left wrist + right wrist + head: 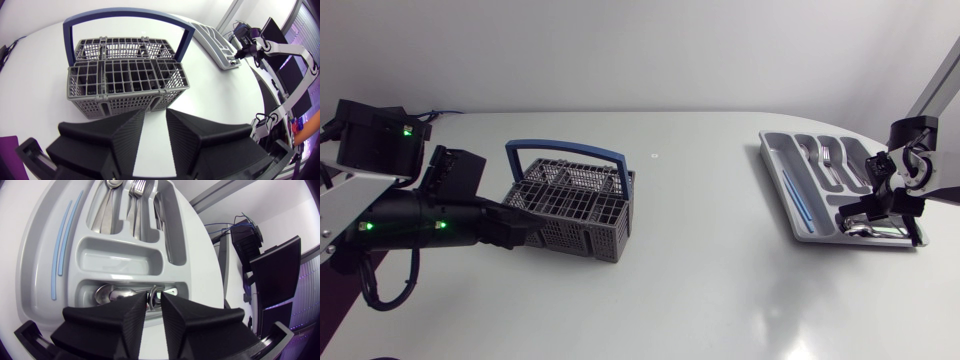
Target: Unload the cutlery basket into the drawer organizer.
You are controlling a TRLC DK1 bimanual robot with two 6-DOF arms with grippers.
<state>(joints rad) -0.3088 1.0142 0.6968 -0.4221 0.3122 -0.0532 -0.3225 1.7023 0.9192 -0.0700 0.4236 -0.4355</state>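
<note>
Grey cutlery basket (125,82) stands just ahead of the left gripper (155,115), its fingers apart.

Head view overlooks basket (575,205) and organizer (778,168); each wrist view nears one

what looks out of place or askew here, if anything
Nothing stands out. The cutlery basket stands upright on the table with its handle up. The drawer organizer lies flat, and the spoons and forks lie inside its compartments. Nothing has spilled onto the table.
</note>
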